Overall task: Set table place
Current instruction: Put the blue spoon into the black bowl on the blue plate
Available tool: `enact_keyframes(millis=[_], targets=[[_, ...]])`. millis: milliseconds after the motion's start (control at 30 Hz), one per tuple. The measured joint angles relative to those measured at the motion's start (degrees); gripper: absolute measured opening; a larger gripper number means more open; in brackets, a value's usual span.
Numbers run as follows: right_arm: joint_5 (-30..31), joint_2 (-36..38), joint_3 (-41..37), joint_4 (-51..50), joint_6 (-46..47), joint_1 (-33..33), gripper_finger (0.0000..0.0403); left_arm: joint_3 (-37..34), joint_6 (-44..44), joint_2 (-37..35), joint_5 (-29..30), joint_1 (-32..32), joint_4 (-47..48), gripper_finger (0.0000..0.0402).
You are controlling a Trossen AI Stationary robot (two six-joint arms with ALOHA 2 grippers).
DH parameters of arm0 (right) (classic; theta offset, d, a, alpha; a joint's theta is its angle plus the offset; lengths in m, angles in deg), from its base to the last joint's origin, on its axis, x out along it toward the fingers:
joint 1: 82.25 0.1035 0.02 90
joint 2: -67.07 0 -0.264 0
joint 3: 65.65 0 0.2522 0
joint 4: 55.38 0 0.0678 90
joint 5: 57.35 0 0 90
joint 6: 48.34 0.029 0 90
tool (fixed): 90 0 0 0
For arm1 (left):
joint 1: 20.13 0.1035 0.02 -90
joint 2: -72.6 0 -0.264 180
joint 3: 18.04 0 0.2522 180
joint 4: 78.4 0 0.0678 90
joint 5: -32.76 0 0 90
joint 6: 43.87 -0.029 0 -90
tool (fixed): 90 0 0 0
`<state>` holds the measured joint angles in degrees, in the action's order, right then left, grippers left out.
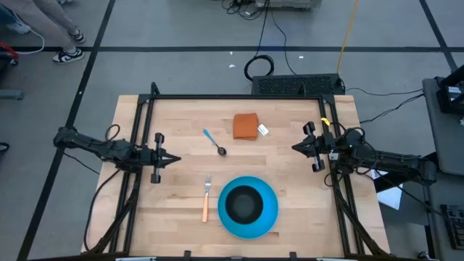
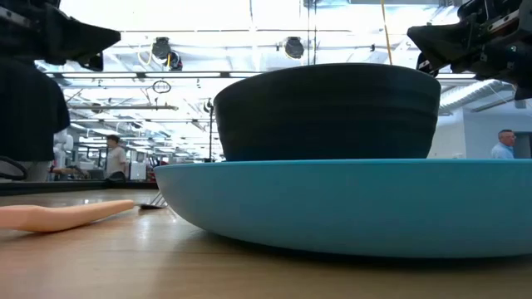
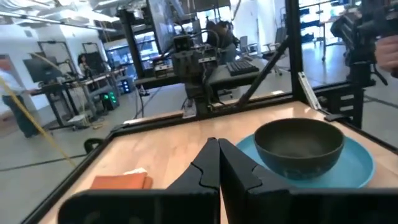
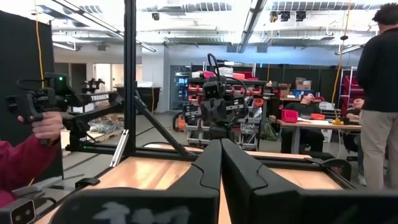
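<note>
The round bright-blue plate (image 1: 270, 214) is lying at the near middle of the light-wood butcher-block worktop (image 1: 181, 123), and the smaller black bowl (image 1: 243, 204) is sitting inside it. Just left of the plate, the orange-handled metal fork (image 1: 206, 200) is resting with its tines pointing far. The blue-handled dark spoon (image 1: 214, 142) is lying farther back, apart from the plate, with the folded orange cloth (image 1: 246, 125) to its right. The left gripper (image 1: 176, 159) is hovering at the worktop's left side, fingers pressed together and holding nothing. The right gripper (image 1: 295, 147) is hanging at the right side, likewise pressed together and empty.
</note>
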<state>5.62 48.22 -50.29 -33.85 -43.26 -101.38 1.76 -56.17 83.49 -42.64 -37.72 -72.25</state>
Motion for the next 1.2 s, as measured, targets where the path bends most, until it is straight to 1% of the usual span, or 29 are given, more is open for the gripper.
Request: enact_keyframes(millis=[100,200,300,467,700,800,867,1000,1200], targets=[[0.0,0.0,0.0,0.0,0.2,0.0,0.0,0.0,0.0,-3.3,0.1,-0.9,5.4,0.0],[0.0,0.0,0.0,0.0,0.1,0.0,0.0,0.7,0.1,-5.5,-2.9,-1.7,14.0,0.0],[0.0,0.0,0.0,0.0,-0.5,0.0,0.0,0.8,0.9,-6.5,-3.5,-2.7,17.4,0.0],[0.1,0.0,0.0,0.0,-0.4,0.0,0.0,0.8,-2.4,-6.6,-3.5,-4.2,16.9,0.0],[-0.1,0.0,0.0,-1.3,0.2,0.0,0.0,0.9,-5.9,-6.6,-3.6,-4.3,17.8,0.0],[-0.2,0.0,0.0,-1.5,0.2,0.0,0.0,0.9,-8.9,-6.6,-3.6,-4.3,15.6,0.0002],[-0.2,0.0,0.0,-1.5,0.2,0.0,0.0,0.9,-10.3,-6.6,-2.5,-4.3,14.5,0.0006],[-0.2,0.0,0.0,-1.5,-0.4,0.0,0.0,0.9,-9.4,-6.6,0.1,-4.3,13.2,0.0009],[-0.2,0.0,0.0,-1.5,-2.5,0.0,0.0,0.9,-6.8,-6.4,0.5,-4.2,13.7,0.0003]])
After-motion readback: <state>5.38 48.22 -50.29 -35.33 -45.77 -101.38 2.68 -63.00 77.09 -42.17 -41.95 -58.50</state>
